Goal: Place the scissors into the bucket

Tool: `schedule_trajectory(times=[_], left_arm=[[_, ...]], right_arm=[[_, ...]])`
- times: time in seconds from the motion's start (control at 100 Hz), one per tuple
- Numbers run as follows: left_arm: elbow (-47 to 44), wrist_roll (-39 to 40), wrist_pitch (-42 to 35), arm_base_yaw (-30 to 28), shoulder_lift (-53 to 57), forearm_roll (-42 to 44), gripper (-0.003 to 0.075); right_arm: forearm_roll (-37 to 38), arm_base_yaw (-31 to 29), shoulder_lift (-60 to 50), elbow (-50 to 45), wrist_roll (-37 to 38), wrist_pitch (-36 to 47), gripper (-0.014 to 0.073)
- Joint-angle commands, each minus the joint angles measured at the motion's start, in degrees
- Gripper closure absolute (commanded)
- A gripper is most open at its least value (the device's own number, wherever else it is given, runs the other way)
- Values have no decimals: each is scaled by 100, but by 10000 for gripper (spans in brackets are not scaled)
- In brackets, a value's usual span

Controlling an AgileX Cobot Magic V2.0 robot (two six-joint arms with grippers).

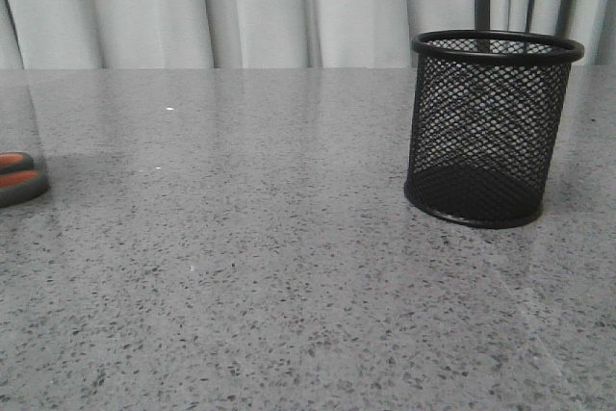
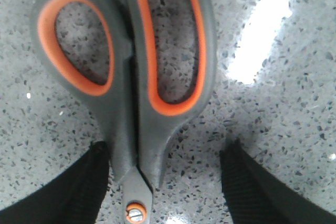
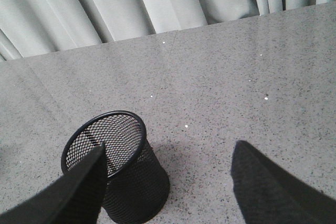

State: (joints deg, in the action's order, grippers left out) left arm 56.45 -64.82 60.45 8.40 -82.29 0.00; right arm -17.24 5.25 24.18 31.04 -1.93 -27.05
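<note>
The scissors (image 2: 131,103) lie flat on the speckled grey worktop (image 1: 289,267), blades shut, with the two orange-lined handle loops side by side. In the left wrist view the left gripper (image 2: 165,182) sits low over them with its fingers (image 2: 79,192) spread wide, one on each side of the shank near the pivot screw, neither touching the scissors. The fingers hold nothing. In the front view only the ends of the handle loops (image 1: 19,178) show, at the far left edge of the worktop.

The bucket (image 1: 489,127) stands upright on the right side of the worktop, well apart from the scissors, and its inside looks empty through the mesh. A pale curtain (image 1: 241,2) hangs behind the worktop.

The right gripper (image 3: 168,182) is held back from the bucket (image 3: 123,177), out of the front view, its fingers (image 3: 268,192) also spread wide and holding nothing; one finger overlaps the bucket's rim in the right wrist view, though it does not touch it
</note>
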Motion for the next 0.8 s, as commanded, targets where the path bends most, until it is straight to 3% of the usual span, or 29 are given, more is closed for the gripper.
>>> schedule_trajectory(times=[0.0,0.2,0.49,0.65,0.79], left_arm=[[34,-24,-457,-16,-156,0,301],[34,-45,-579,-16,-411,-33,318],[34,-45,-556,-16,-565,-209,570],[34,-45,-516,-16,-509,-562,623],[34,-45,-614,-16,-303,-813,628]], right_arm=[[4,15,81,227,-16,339,142],[4,15,81,190,-16,296,142],[4,15,81,190,-16,215,142],[-20,15,81,190,-54,-14,142],[-902,28,81,204,-1040,-406,142]])
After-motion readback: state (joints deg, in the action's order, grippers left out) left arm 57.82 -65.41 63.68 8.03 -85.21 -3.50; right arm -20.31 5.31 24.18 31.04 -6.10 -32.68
